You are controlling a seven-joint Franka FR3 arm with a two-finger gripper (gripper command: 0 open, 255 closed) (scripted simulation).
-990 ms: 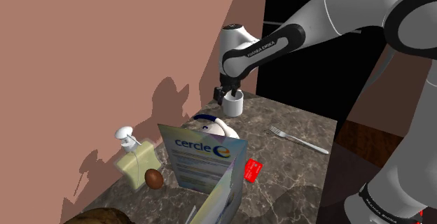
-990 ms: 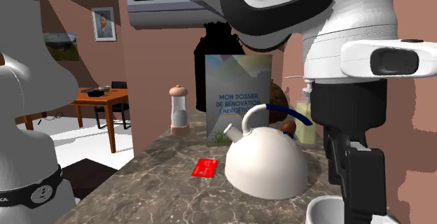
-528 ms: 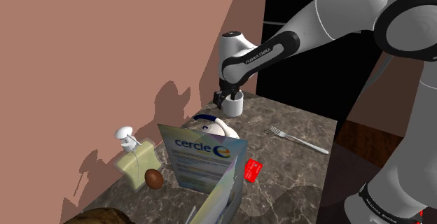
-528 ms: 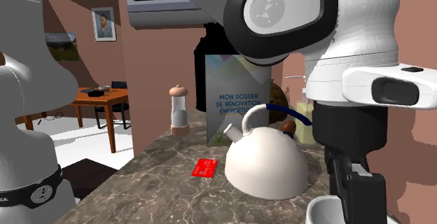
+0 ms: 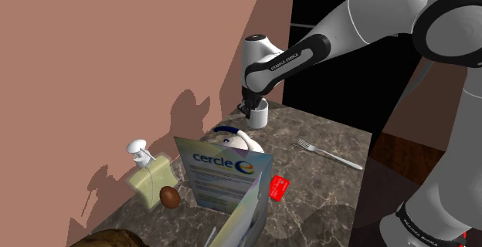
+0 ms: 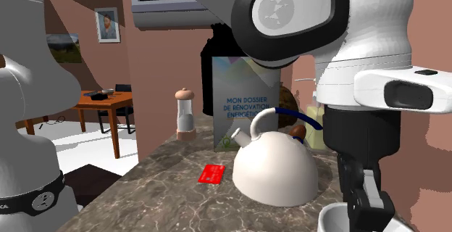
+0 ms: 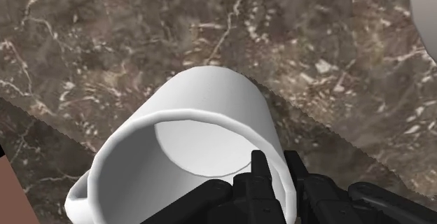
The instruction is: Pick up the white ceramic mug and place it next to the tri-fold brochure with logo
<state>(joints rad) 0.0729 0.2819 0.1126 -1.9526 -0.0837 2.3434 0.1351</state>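
Note:
The white mug (image 5: 259,115) stands on the dark marble counter (image 5: 324,184) at its far end, close to the pink wall. My gripper (image 5: 249,109) comes down on it from above and is shut on the mug's rim. In the wrist view the mug (image 7: 203,138) is clasped at its wall, one black finger (image 7: 259,182) inside and the other outside. The mug's rim (image 6: 332,220) and my gripper (image 6: 366,207) show at the second exterior view's lower right. The tri-fold brochure (image 5: 224,177) with a "cercle" logo stands upright nearer the camera, its other face (image 6: 246,101) seen behind the kettle.
A white kettle (image 5: 232,139) with a blue handle sits between mug and brochure. A red card (image 5: 279,187) and a fork (image 5: 328,153) lie on the counter. A soap dispenser (image 5: 151,176) and a brown ball (image 5: 170,197) stand by the wall. A pepper grinder (image 6: 185,113) stands beside the brochure.
The hand sank a little onto the mug, then the fingers went from wide apart to shut on its rim. The mug has not moved.

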